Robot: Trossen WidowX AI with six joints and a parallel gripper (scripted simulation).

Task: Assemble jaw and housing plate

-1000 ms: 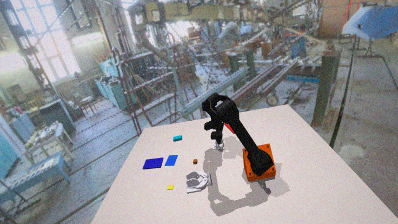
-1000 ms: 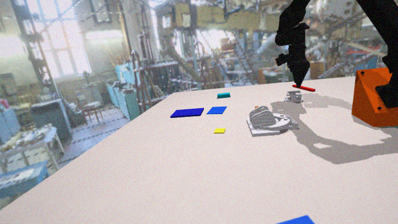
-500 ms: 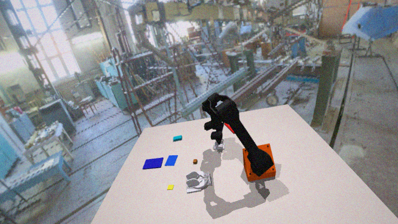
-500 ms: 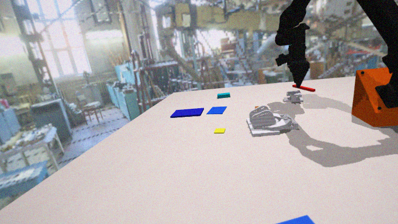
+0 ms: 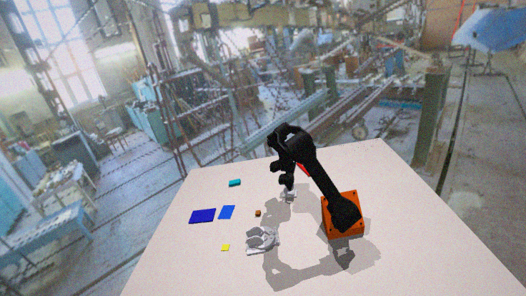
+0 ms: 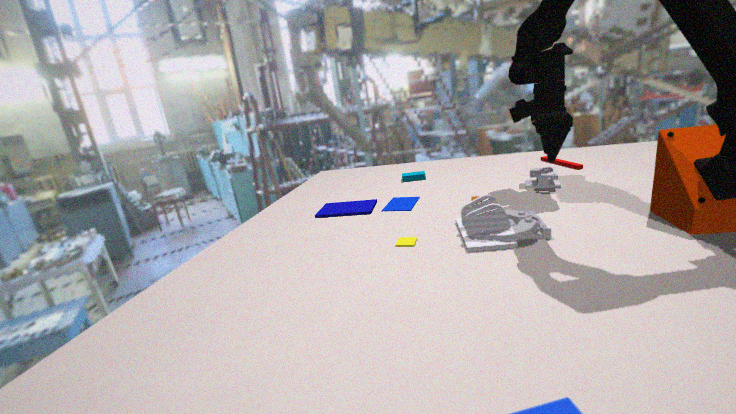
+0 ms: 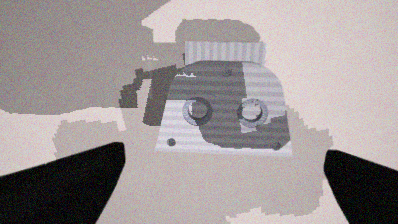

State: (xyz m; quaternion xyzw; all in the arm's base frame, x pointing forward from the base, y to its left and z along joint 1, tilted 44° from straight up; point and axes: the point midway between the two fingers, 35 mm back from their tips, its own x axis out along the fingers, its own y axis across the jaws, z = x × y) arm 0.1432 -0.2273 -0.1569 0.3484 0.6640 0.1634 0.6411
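Note:
My gripper [image 5: 289,189] [image 6: 552,160] [image 7: 222,156] is open and empty, its fingers pointing down just above the housing plate. The light grey housing plate [image 5: 290,194] [image 6: 545,182] [image 7: 222,127] lies on the table, with two round rings and a ribbed block along one edge. In the wrist view it shows ahead of and between the fingertips. The grey base [image 5: 254,252] [image 6: 488,247] stands apart, nearer the top and exterior views. Two ribbed grey jaws [image 5: 254,241] [image 6: 483,216] lie side by side on it. Whether their gear teeth mesh is too small to tell.
A red bar [image 5: 303,169] [image 6: 563,163] lies behind the housing plate. A small brown cube [image 5: 257,213] lies between plate and base. Teal [image 5: 234,182], dark blue [image 5: 202,216], lighter blue [image 5: 226,211] and yellow [image 5: 225,247] pieces lie left. The orange arm mount [image 5: 345,209] stands right.

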